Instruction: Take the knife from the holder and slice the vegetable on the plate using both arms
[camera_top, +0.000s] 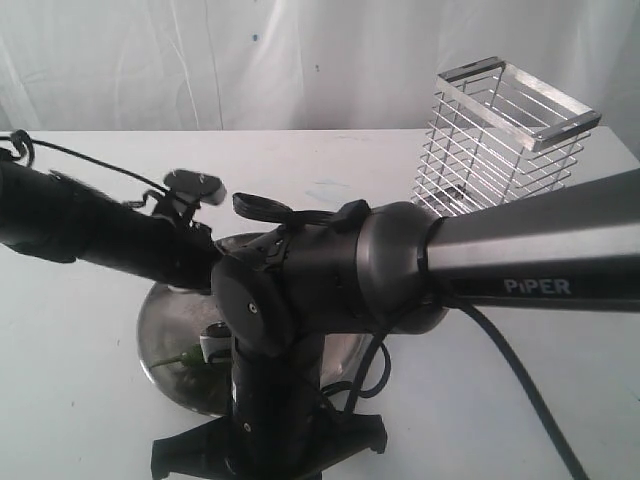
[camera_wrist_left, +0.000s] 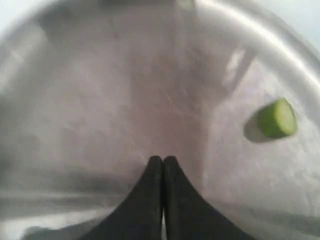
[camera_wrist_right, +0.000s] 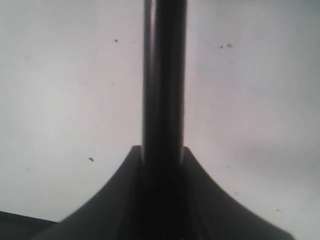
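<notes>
In the right wrist view my right gripper (camera_wrist_right: 162, 150) is shut on the knife (camera_wrist_right: 165, 75), whose dark length runs straight out from the fingers over the white table. Above the scuffed steel plate (camera_wrist_left: 100, 100), my left gripper (camera_wrist_left: 162, 161) is shut, its fingertips pressed together with nothing showing between them. A short cut piece of the green vegetable (camera_wrist_left: 276, 119) lies on the plate, off to one side of those fingertips. From the exterior view, the plate (camera_top: 160, 325) is mostly hidden by both arms, with some green vegetable (camera_top: 185, 358) showing at its left. The wire holder (camera_top: 505, 135) stands at the back right.
The right arm, marked PiPER (camera_top: 540, 250), crosses from the right and its wrist (camera_top: 265, 310) covers the plate's middle. The left arm (camera_top: 90, 225) reaches in from the left. A black cable (camera_top: 520, 380) trails to the lower right. White table and white backdrop all round.
</notes>
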